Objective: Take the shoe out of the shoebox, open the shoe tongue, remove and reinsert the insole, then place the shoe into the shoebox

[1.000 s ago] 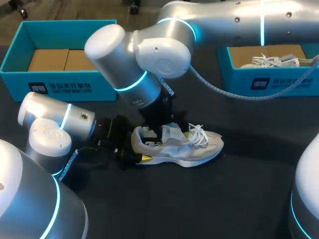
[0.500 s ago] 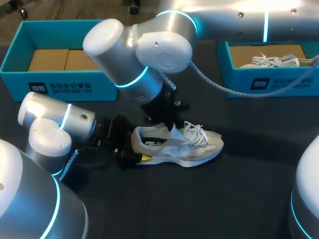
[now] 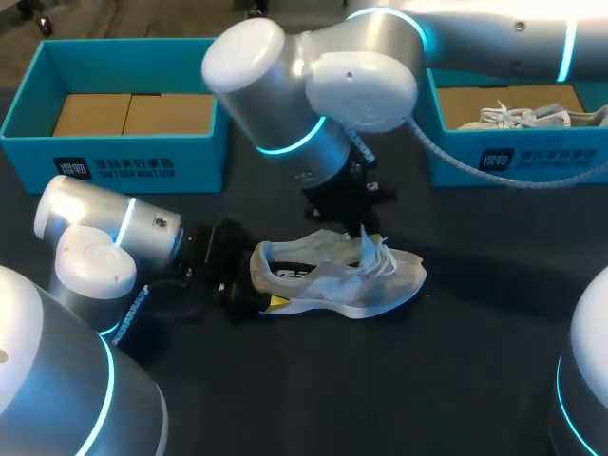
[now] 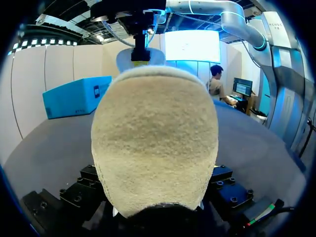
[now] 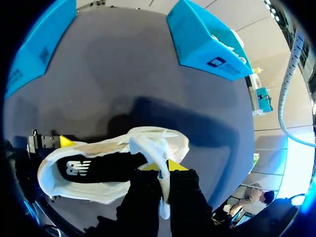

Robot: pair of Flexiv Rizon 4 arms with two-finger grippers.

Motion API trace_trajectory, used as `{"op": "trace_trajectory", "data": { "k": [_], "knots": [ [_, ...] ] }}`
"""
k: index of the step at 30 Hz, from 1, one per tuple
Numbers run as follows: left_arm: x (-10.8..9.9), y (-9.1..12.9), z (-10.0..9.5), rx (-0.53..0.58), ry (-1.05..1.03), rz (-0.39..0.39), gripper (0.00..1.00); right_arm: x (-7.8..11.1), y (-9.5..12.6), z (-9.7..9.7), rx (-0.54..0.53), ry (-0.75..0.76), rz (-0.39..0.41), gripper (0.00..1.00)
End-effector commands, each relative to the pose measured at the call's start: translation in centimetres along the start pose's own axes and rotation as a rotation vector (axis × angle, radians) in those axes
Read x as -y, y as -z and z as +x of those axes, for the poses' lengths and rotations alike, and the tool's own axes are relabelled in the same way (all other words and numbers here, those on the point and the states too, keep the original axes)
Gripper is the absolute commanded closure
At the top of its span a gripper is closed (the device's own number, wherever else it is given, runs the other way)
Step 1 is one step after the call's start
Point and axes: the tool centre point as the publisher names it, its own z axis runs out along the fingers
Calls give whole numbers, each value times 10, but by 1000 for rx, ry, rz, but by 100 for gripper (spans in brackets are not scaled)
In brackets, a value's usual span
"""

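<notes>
Shoe [image 3: 337, 275]: low-cut trainer, cream/white mesh upper, white laces, thick pale sole. It sits sole-down on the dark matte tabletop [image 3: 446, 380], lower centre of the head frame, toe to the right, heel to the left, outside both boxes. Black insole [image 5: 98, 168] lies inside. In your L wrist cam the heel reads as a rounded dome, cream, w/ a nubby suede-like nap.

Boxes: teal card, rectangular. L box [image 3: 114, 161] upper left, brown card floor. R box [image 3: 513, 161] upper right, w/ a second white shoe [image 3: 518, 116] in it.

R arm enters upper right, crosses past centre, wrist pitched steeply down over the laces. R fingers [image 5: 174, 166] are nearly closed, pinching the thin white tongue [image 5: 148, 150], which stands up off the shoe.

L arm enters lower left, forearm low & approx. level, wrist aimed right. L fingers [image 3: 275, 302] sit wide apart, one yellow tip each side of the heel, clamping it.
</notes>
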Motion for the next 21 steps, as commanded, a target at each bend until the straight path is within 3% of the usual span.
{"op": "trace_trajectory", "data": {
  "k": [1, 10, 13, 18, 21],
  "knots": [
    [-1, 0, 0, 1, -1, -2, 100, 1, -9, -18, -111, -75, -6, 100],
    [-1, 0, 0, 1, -1, -2, 100, 1, -34, -31, -144, -74, -11, 99],
    [-1, 0, 0, 1, -1, -2, 100, 3, -41, -34, -152, -76, -15, 95],
    [-1, 0, 0, 1, -1, -2, 100, 4, -56, -37, -172, -80, -17, 78],
    [-1, 0, 0, 1, -1, -2, 100, 3, -64, -37, -183, -80, -18, 76]
  ]
}}
